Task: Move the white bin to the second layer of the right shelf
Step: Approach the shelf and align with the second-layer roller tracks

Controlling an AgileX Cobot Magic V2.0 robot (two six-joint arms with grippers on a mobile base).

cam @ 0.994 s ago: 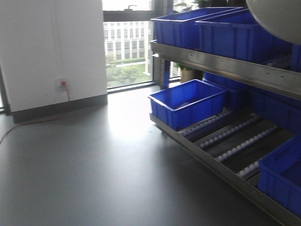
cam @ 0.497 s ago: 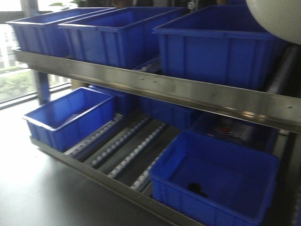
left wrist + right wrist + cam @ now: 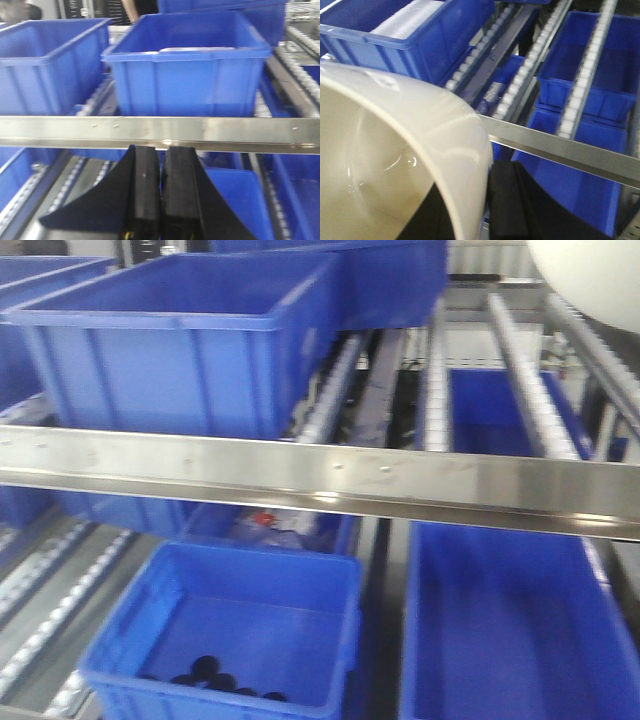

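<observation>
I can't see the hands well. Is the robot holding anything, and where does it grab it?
The right gripper pinches the white bin by its rim; the left gripper is shut, empty.

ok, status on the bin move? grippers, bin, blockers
Left gripper shut, empty. Right gripper shut on bin rim, bin not yet on shelf. Blue crate on left lanes; right lanes bare.

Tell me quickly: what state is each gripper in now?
Left gripper: closed, holding nothing.
Right gripper: closed on the rim of the white bin.
</observation>
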